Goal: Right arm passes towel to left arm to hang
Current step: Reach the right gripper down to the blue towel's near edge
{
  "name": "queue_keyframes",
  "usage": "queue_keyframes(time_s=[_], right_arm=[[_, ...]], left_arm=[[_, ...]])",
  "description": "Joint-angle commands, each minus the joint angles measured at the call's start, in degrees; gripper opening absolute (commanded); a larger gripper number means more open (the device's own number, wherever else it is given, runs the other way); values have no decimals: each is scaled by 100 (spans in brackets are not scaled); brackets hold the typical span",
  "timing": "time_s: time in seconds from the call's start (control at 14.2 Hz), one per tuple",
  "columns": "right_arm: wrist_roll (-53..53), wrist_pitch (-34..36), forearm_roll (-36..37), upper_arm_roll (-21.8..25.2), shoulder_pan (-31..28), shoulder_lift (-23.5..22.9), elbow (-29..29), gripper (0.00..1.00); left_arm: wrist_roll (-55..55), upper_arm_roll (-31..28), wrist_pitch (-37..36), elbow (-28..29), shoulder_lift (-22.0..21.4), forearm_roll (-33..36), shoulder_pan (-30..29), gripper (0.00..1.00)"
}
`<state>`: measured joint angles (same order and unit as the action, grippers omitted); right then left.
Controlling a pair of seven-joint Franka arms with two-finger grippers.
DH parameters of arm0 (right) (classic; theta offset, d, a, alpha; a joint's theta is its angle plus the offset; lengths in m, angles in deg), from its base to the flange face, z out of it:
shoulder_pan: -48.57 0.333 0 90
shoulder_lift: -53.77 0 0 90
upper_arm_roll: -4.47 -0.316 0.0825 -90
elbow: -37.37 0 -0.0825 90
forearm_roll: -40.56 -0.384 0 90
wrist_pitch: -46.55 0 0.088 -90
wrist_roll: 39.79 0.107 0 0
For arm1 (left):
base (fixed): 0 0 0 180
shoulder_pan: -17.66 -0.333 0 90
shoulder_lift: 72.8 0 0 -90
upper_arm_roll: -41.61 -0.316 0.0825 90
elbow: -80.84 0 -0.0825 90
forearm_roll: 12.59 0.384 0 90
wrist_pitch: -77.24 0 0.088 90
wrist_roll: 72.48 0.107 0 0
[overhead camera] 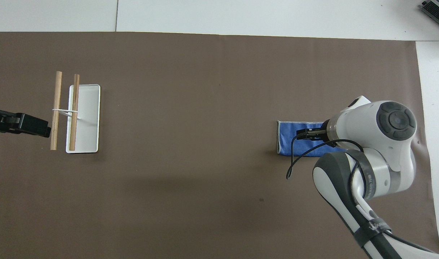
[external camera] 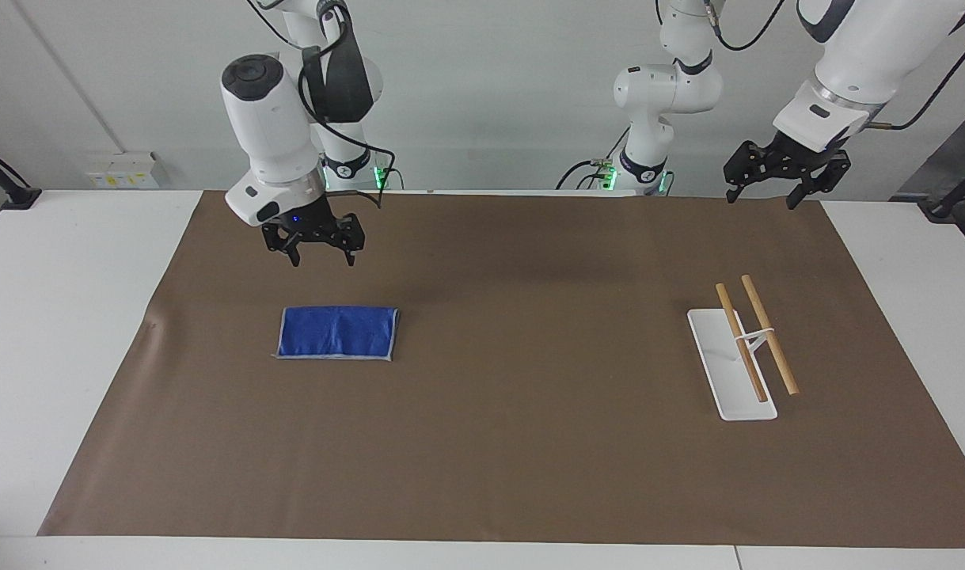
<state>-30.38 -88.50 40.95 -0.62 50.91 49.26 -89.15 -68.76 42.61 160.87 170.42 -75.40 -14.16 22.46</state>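
The blue towel (external camera: 337, 332) lies flat on the brown mat (external camera: 514, 443) toward the right arm's end of the table. My right gripper (external camera: 322, 256) is open and empty, up in the air over the towel and apart from it. In the overhead view the right arm covers much of the towel (overhead camera: 289, 138), and the right gripper (overhead camera: 307, 133) shows over it. My left gripper (external camera: 759, 198) is open and empty and waits raised over the mat's edge at the left arm's end. It also shows in the overhead view (overhead camera: 32, 125).
A hanging rack with a white base (external camera: 742, 404) and two wooden bars (external camera: 769, 336) stands toward the left arm's end; it also shows in the overhead view (overhead camera: 88, 118). A black cable (overhead camera: 295, 162) hangs from the right wrist.
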Motion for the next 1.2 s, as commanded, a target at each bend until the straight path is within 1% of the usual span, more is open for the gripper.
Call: queue_keyframes(time_s=[0.0,0.14,0.49,0.56,0.63,1.12], right_arm=[[53,-503,13,-36,-155,-164,-206,100],[18,-942,22,-36,-172,-348,-329,100],[18,-1111,92,-36,-137,-507,-356,100],[9,-1346,93,-36,-137,-594,-356,100],[18,-1418,93,-36,-137,-613,-356,100],[-9,-1454,93,-36,-137,-683,-365,100]], left_arm=[[41,-12,-22,174,-171,61,-6,100],[41,-3,-31,174,-171,61,-6,100],[41,-12,-22,174,-171,61,-6,100],[41,-12,-31,174,-171,61,-6,100],[41,-12,-22,174,-171,61,-6,100],[41,-12,-14,174,-171,61,-6,100]])
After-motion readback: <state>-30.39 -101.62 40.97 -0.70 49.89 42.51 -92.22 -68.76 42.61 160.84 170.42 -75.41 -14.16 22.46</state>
